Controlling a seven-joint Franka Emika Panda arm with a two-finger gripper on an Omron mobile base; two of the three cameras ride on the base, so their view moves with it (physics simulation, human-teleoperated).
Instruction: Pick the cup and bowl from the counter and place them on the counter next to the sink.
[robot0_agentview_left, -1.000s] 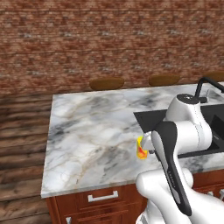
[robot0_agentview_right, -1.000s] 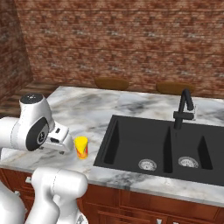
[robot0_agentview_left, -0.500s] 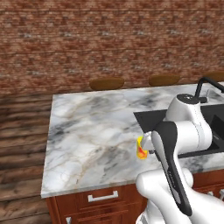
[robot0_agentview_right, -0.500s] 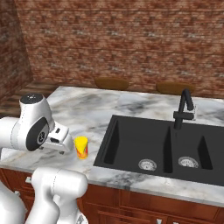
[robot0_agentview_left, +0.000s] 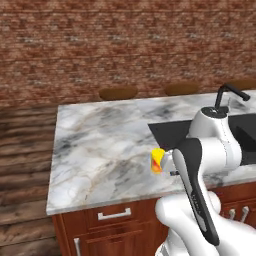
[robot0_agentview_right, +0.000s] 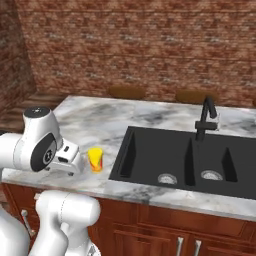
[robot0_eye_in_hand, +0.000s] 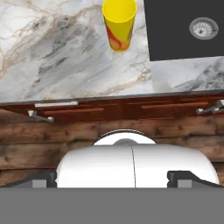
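The yellow cup (robot0_agentview_right: 95, 159) stands upright on the marble bench (robot0_agentview_right: 85, 122), just left of the black sink (robot0_agentview_right: 190, 157), near the front edge. The claw (robot0_eye_in_hand: 112, 179) is spread wide, empty, well short of it. Risk: a careless approach topples it. The arm hides the cup's right side in the left base view.
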